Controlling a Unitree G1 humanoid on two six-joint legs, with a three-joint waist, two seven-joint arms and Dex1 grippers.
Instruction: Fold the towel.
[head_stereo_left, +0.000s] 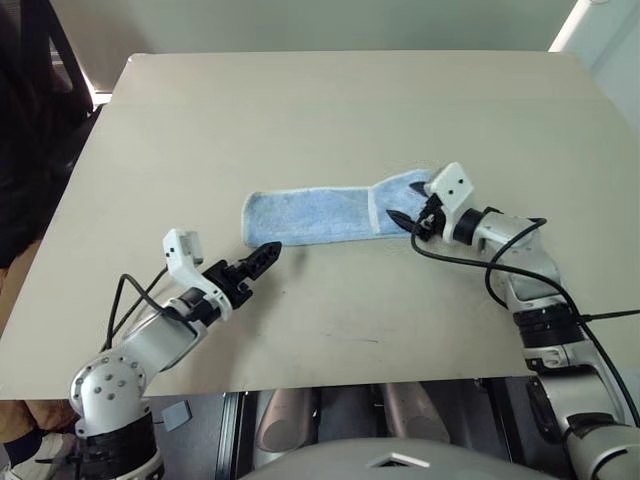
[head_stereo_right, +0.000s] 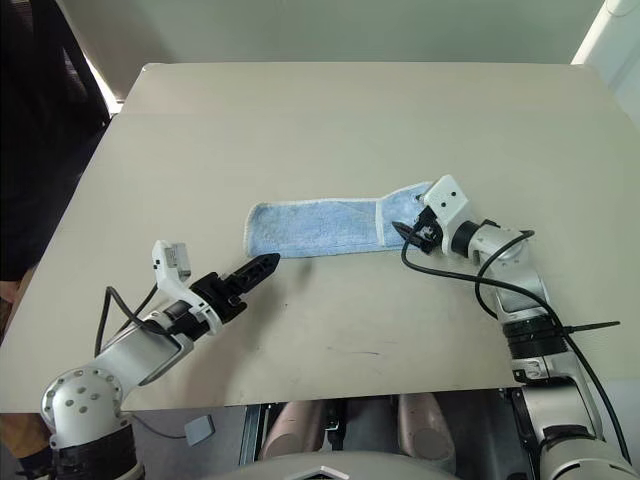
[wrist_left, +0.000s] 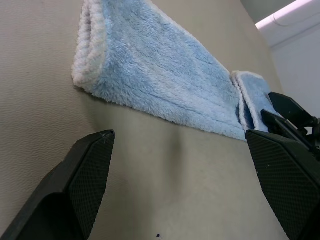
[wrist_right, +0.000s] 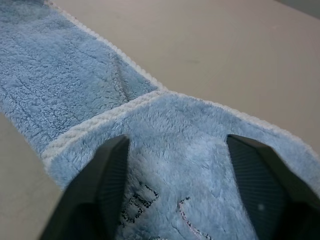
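Towel (head_stereo_left: 320, 217) lies folded mid-frame on the surface (head_stereo_left: 330, 110); right pincer (head_stereo_left: 412, 221) gapes over its end, left pincer (head_stereo_left: 262, 259) wide, empty.

Surface (head_stereo_left: 330, 120) is bare around the towel (head_stereo_left: 310, 217): wide free room on the far side, to both sides, and along the near edge. The towel is the only obstacle, a low flat strip lying across the middle, with a folded flap at its right end. The right claw (head_stereo_left: 412, 223) sits over that flap, fingers spread apart, blocking that end. The left claw (head_stereo_left: 262, 258) hangs spread wide just near the towel's left end, not touching it. The strip of surface between the two claws, on the near side of the towel, is open.
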